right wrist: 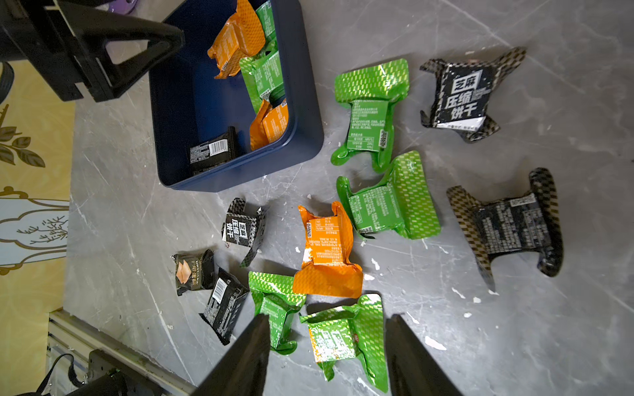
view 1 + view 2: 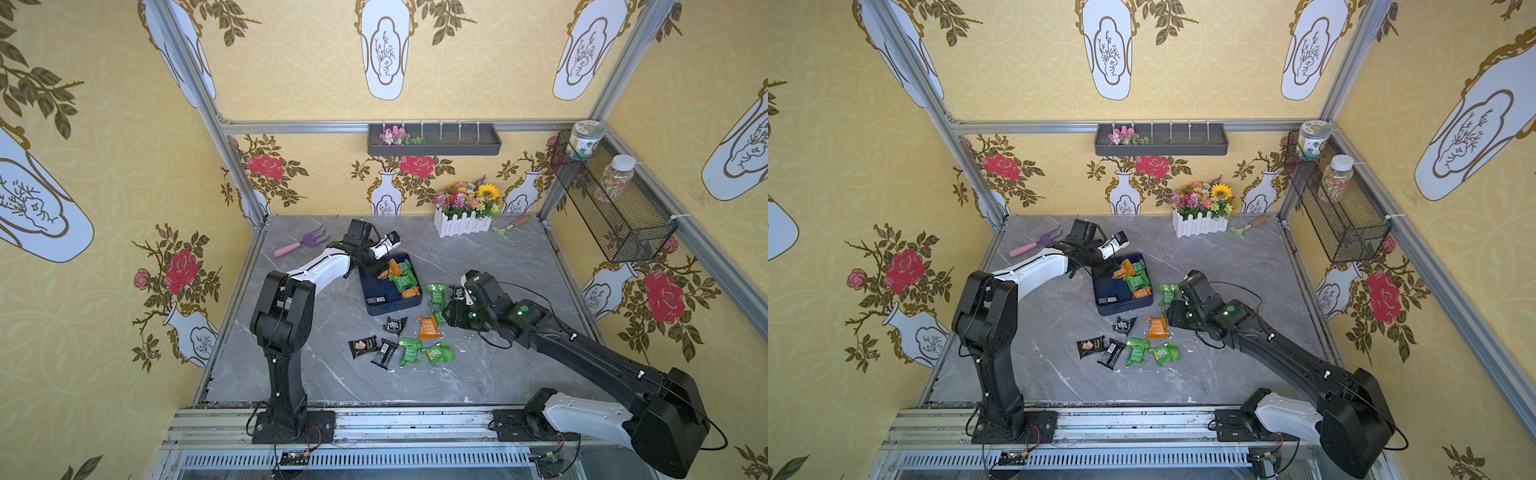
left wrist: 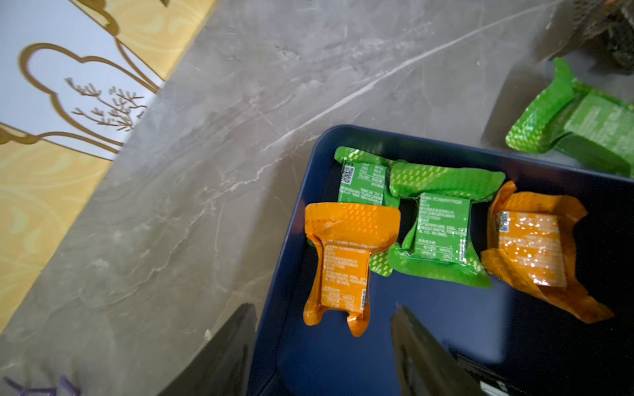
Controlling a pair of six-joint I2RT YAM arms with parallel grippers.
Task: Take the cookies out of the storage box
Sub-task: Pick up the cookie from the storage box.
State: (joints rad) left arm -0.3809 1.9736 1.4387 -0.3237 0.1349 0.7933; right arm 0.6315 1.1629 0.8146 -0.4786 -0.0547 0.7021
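Both top views put the storage box (image 2: 374, 289) (image 2: 1106, 289) near the middle of the tabletop (image 2: 332, 374). Loose cookies (image 2: 428, 328) are scattered from its 3 to its 6 o'clock.

The right arm largely covers two packets there that the right wrist view shows whole. These are a lettered black packet (image 1: 461, 99) and a face-down black packet (image 1: 511, 226), both flat on the tabletop clear of the box.

That view also shows five cookies in the box, including a boxed black packet (image 1: 212, 152) at its 7 o'clock side. The left wrist view shows only four plainly, two orange and two green, printed backs up.

The left arm comes in from the box's 9 o'clock with its elbow raised. The left gripper (image 3: 324, 307) is tipped down with jaws wide and empty, one finger outside the box wall and one inside.

The right arm stretches low from 4 o'clock. The right gripper (image 1: 327, 317) hovers over green packets, jaws wide, holding nothing.
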